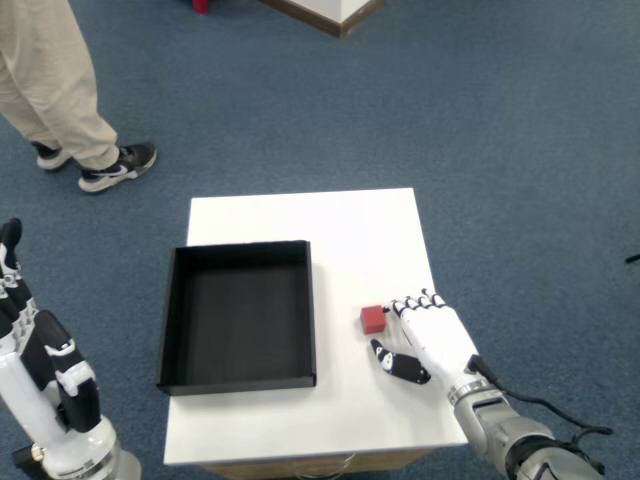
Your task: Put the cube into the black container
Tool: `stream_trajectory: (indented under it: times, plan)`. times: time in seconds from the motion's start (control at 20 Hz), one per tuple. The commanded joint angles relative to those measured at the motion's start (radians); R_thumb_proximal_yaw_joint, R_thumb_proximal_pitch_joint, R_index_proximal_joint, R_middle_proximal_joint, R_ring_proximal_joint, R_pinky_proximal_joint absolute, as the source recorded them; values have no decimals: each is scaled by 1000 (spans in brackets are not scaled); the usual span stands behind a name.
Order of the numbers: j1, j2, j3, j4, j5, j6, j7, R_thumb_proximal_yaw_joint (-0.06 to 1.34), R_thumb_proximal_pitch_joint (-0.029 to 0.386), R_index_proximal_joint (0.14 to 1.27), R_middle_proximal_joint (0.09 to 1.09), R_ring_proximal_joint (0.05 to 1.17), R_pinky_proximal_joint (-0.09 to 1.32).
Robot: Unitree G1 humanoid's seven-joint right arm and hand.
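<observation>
A small red cube [373, 319] lies on the white table [340, 225], just right of the black container [240, 315], which is a shallow square tray with nothing in it. My right hand [428, 338] rests low over the table right beside the cube. Its fingertips [408, 304] reach the cube's right side and its thumb [398, 366] is spread below it. The fingers are apart and hold nothing; I cannot tell whether they touch the cube. The other hand [45, 385] hangs off the table at the lower left.
A person's legs and shoes [95, 160] stand on the blue carpet beyond the table's far left corner. The table's right edge runs close to my right hand. A white wall corner with a brown baseboard shows at the top.
</observation>
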Motion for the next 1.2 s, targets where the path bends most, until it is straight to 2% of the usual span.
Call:
stream_trajectory:
  times: [0.05, 1.2]
  plan:
    - [-45, -11, -9, -13, -4, -9, -52, 553, 157, 401, 296, 261, 102]
    - [-51, 4, -12, -5, -13, -26, -80, 505, 157, 401, 298, 262, 119]
